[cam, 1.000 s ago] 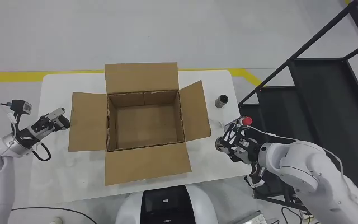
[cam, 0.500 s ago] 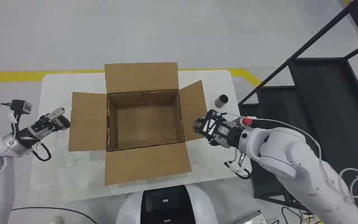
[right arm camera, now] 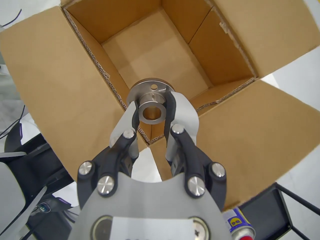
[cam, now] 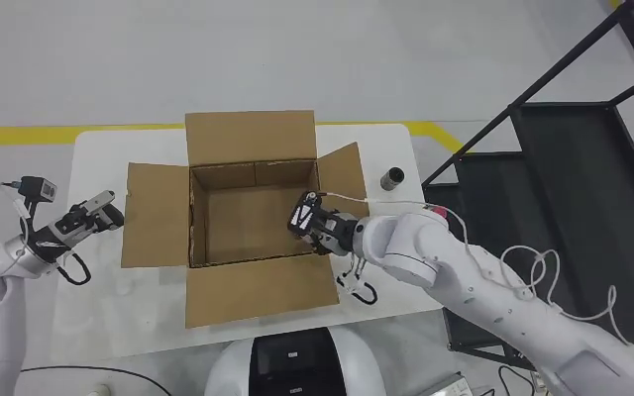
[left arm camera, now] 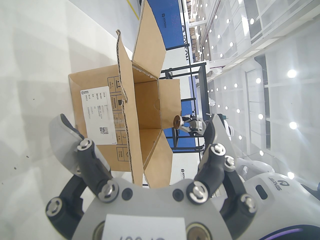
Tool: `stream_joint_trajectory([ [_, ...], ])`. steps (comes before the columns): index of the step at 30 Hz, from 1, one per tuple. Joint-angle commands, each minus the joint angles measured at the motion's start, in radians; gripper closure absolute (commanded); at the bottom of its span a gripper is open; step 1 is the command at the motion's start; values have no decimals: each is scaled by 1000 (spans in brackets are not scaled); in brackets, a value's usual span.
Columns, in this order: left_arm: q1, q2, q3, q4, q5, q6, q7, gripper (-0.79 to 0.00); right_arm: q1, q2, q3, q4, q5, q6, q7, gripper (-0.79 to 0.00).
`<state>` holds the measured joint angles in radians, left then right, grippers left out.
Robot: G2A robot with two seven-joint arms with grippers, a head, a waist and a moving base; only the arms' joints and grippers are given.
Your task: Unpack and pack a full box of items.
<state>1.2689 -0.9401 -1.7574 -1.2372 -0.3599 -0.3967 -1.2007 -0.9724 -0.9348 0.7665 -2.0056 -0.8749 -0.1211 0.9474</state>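
An open cardboard box (cam: 253,139) stands mid-table with all its flaps folded out. My right gripper (cam: 305,215) hangs over the box's right inner edge, shut on a metal flanged bushing (right arm camera: 150,92) by its hub. In the right wrist view that gripper (right arm camera: 152,108) is above the box corner (right arm camera: 87,21), with the brown box floor showing below. My left gripper (cam: 99,210) is open beside the left flap, nothing between its fingers (left arm camera: 65,131). The left wrist view shows the box (left arm camera: 150,101) side-on and the bushing (left arm camera: 178,121) beyond its far rim.
A small dark cylinder (cam: 393,178) lies on the white table (cam: 386,139), right of the box. A spray can (right arm camera: 237,223) shows below the right wrist. A black metal rack (cam: 555,168) stands off the table's right side.
The right arm has swung left from the table's right edge to over the box, carrying the metal bushing. The left arm has not moved.
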Motion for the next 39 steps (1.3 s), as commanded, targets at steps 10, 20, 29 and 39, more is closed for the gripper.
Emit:
stream_joint_trajectory([
  [10,0,0,0,0,0,0,0,-785,221,-134,-237,205,-43,84,96,0],
  [20,0,0,0,0,0,0,0,-785,319,-256,-374,382,-59,99,109,0],
  [29,0,0,0,0,0,0,0,-785,356,-345,-421,554,-32,95,95,0],
  [39,0,0,0,0,0,0,0,-785,373,-412,-429,652,-29,96,95,-785],
])
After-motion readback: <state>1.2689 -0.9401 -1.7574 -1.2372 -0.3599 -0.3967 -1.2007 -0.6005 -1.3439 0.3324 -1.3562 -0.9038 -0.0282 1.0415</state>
